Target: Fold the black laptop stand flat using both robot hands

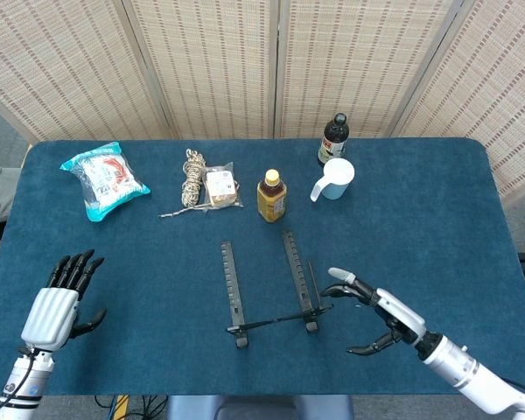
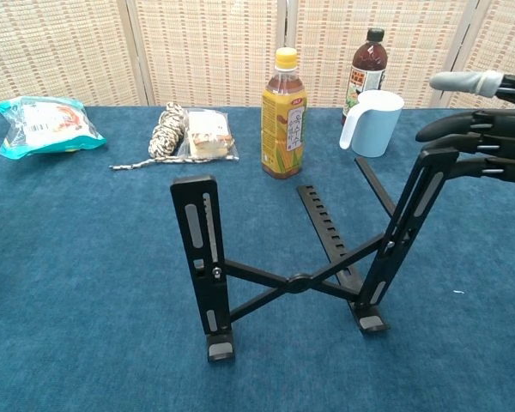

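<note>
The black laptop stand stands unfolded near the table's front middle. In the chest view its two uprights rise from a crossed brace, with two slotted rails lying behind on the cloth. My right hand is just right of the stand with its fingers spread. In the chest view its dark fingers touch the top of the stand's right upright without closing around it. My left hand hovers at the table's front left corner, far from the stand, fingers apart and holding nothing. The chest view does not show it.
Behind the stand are a yellow juice bottle, a pale blue mug and a dark bottle. A rope bundle, a snack packet and a teal bag lie at the back left.
</note>
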`<state>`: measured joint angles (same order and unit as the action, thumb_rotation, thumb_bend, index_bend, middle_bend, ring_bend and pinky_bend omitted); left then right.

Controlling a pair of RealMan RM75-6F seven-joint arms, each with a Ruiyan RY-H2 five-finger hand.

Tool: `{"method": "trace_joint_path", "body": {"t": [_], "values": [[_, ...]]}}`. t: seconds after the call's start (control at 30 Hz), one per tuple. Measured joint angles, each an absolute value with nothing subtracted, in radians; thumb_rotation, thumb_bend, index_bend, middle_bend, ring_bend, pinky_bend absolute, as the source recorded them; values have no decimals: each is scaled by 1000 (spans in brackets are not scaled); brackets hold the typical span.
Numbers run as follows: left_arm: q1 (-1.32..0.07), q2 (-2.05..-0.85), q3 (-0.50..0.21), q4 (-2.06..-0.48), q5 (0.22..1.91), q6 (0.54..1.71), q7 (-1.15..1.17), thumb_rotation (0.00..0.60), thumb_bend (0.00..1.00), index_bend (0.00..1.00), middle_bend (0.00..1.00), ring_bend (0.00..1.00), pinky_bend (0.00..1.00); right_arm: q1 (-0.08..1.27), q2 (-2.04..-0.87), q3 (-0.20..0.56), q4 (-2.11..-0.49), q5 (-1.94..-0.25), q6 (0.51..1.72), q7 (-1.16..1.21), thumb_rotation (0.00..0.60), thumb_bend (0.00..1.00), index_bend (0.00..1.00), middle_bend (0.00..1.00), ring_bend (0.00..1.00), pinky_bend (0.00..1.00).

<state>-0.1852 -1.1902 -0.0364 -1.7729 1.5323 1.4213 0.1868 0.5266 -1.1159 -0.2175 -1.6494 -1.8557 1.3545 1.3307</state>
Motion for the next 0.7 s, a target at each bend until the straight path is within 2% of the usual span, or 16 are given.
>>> {"method": "trace_joint_path", "body": {"t": [0.33,0.7], "values": [[-178,-1189,-33,-1770,1532,1432,183,600,250,76,0,0,0,585,-1164,-184,-1636,-1808,1248,1333,600,0,70,241,151,176],[-170,-1189,-28,-1769,1536,1441,183,600,250,76,0,0,0,637,-1228,-182,-1598,-1789,1154,1353,600,0,70,237,151,176]]}}
